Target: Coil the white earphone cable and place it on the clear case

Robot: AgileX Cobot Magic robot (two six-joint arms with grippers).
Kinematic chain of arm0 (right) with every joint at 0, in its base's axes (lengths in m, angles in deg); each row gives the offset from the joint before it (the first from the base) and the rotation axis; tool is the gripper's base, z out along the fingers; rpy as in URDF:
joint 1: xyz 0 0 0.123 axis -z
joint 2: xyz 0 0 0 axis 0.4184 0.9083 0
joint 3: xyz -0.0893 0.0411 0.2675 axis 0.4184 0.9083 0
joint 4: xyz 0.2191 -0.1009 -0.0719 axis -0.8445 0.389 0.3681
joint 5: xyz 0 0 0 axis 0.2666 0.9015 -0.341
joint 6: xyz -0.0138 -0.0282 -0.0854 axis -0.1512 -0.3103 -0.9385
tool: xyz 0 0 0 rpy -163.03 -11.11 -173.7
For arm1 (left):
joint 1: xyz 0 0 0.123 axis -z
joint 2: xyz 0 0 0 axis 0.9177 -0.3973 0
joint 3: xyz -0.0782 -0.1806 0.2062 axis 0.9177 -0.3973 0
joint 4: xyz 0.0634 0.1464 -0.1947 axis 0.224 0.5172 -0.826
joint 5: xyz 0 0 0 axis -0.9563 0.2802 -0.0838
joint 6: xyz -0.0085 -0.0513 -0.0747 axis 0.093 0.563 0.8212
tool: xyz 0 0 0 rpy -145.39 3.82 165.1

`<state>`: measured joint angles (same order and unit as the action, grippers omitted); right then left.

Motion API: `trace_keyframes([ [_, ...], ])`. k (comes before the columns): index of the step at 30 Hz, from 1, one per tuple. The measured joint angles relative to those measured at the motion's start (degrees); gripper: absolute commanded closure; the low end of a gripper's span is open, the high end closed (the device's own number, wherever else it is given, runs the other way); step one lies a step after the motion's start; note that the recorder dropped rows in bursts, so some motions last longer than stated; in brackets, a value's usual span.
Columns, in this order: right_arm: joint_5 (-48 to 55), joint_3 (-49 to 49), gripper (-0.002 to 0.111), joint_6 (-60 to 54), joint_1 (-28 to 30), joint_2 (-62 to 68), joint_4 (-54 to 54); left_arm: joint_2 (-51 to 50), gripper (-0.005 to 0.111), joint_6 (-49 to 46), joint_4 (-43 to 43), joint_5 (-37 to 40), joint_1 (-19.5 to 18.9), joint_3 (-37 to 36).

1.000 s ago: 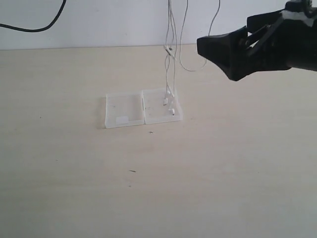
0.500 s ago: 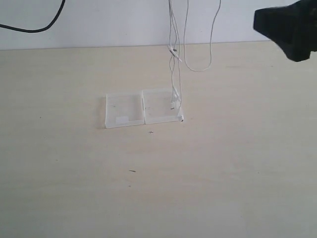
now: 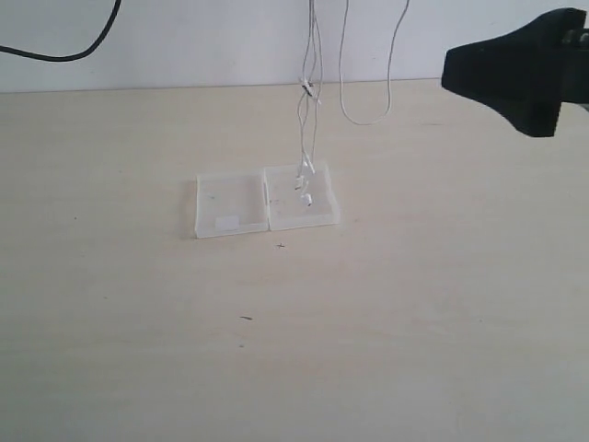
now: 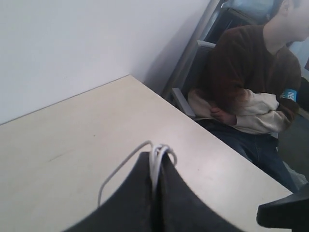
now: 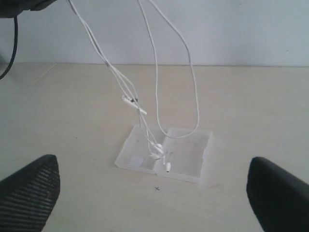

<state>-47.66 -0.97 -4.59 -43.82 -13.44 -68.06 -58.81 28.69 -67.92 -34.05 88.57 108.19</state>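
The white earphone cable (image 3: pixel 309 89) is seen held up over a pale desk (image 3: pixel 368 322), pinched between the closed fingers of the left tool (image 4: pixel 155 166). In the left wrist view several thin white strands are gripped between the dark fingers and loop just above their tips. The tool itself is out of the exterior view, where the strands drop in from the top edge. One long loop is left hanging free in front of the white wall (image 3: pixel 202 41). The other strands are gathered at the inline remote (image 3: pixel 311 91) and fall straight down to the clear case (image 3: pixel 230 204).

The case is laid open and flat on the desk, its two square halves joined, a small white label showing on the left half. The earbuds (image 3: pixel 305 190) are seen dangling at the right half; whether they touch the plastic or hang just above it cannot be told.

The right tool (image 3: pixel 479 74) is held in the air well to the right of the cable, its fingers spread wide and nothing between them. A black cable (image 3: pixel 69 58) is seen curving across the wall at upper left. A seated person (image 4: pixel 251 72) in a brown top is visible beyond the desk's far edge.
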Motion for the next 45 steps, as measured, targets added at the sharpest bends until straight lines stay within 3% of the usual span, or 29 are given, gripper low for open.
trace_keyframes([
  [12,-2.2,0.0,0.003,-9.9,-0.1,6.9,-7.2,0.0,0.107,0.9,-1.4,-1.6,0.0,0.0],
  [19,-3.1,0.0,0.003,-34.0,-0.1,10.9,-22.9,0.0,0.107,1.1,-1.5,-6.8,1.4,0.0],
  [23,-4.0,0.0,0.003,-41.6,-0.1,13.1,-30.2,0.0,0.107,1.1,-1.5,-11.3,4.0,0.0],
  [28,-4.4,0.0,0.003,-43.7,-0.1,14.6,-31.6,0.0,0.107,1.1,-1.3,-14.1,5.9,0.0],
  [45,-7.3,0.0,0.003,-43.9,-0.1,14.8,-31.3,0.0,0.107,3.3,-1.9,-16.7,5.9,0.0],
])
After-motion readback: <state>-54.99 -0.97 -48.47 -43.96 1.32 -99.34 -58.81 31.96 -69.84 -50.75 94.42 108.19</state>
